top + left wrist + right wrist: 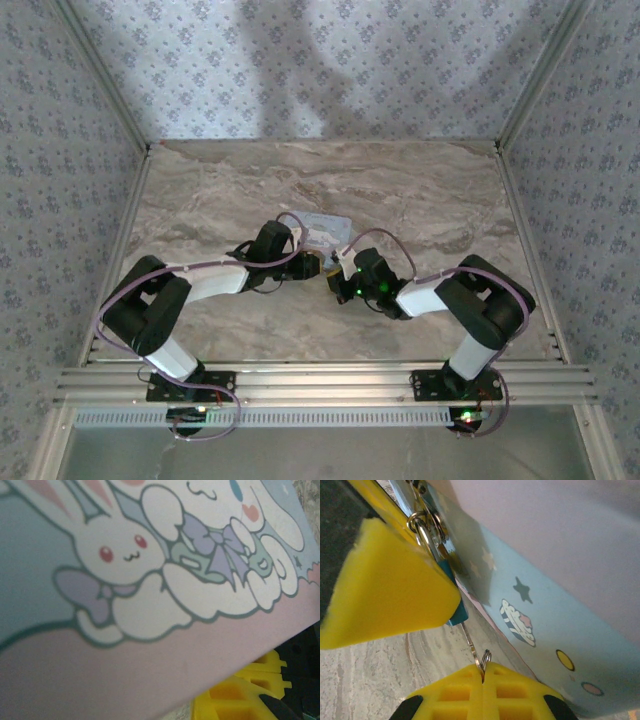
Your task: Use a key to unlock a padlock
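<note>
- Where the two arms meet at mid-counter point(420, 200), the left arm point(200, 285) comes in from the left with its forearm running right. The right arm point(440, 295) mirrors it from the right, so the wrists sit almost nose to nose just on the near side of the tin point(325, 228).
- The right jaws are closed tight on the ring of the key point(470, 640), their yellow fingertips point(520, 690) meeting with the ring nipped between them. The thin blade runs up and away from them to the bottom of the padlock point(456, 616).
- The padlock, a small teal body, sits against the tin's pale blue side, with its shackle point(422, 530) passing through a metal loop on the tin.
- One yellow pad point(385, 585) of the left jaws lies over the padlock and covers most of its body. The other pad is hidden, so I cannot tell whether they grip the padlock or merely rest against it.
- In the left wrist view, the tin's cartoon-rabbit lid is very close and blurred, and a corner of a yellow finger point(240, 695) is cut off at the lower right.
- In the overhead view, the padlock and key are too small and too crowded by the wrists to make out.
</note>
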`<state>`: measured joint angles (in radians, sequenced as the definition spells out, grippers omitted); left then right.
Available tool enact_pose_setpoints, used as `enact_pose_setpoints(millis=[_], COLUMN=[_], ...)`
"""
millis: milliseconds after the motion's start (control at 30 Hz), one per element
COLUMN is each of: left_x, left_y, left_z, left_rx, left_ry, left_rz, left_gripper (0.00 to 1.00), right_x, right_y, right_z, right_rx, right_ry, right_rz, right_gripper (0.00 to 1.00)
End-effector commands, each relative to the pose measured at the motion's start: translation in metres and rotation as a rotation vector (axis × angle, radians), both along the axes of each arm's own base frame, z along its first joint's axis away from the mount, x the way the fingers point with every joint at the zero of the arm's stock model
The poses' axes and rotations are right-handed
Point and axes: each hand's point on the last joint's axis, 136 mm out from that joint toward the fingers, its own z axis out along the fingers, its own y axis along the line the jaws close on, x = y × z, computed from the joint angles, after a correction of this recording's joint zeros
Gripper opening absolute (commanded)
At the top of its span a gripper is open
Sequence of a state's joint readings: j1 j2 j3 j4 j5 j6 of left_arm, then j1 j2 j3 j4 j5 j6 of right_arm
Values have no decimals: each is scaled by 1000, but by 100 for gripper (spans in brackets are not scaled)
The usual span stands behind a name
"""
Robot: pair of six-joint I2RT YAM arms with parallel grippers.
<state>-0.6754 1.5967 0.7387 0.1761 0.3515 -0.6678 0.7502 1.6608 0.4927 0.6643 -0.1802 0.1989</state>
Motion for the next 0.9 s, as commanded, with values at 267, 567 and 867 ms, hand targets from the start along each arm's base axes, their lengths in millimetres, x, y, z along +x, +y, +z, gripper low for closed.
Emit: enact_pose_setpoints(millis=[267, 567, 867], left_x=[2, 2, 2], left_y=[-13, -13, -15], left_z=[25, 26, 30], left_rx=[-65, -70, -77], left_ry=[-34, -32, -29], left_rz=[-26, -27, -31], left_gripper=[24, 24, 24], right_x=[8, 9, 6], right_y=[8, 10, 5], right_z=[15, 19, 15], right_rx=[84, 117, 110], right_ry=[-37, -38, -37], right_rz=[-5, 0, 0], right_gripper=[0, 0, 0])
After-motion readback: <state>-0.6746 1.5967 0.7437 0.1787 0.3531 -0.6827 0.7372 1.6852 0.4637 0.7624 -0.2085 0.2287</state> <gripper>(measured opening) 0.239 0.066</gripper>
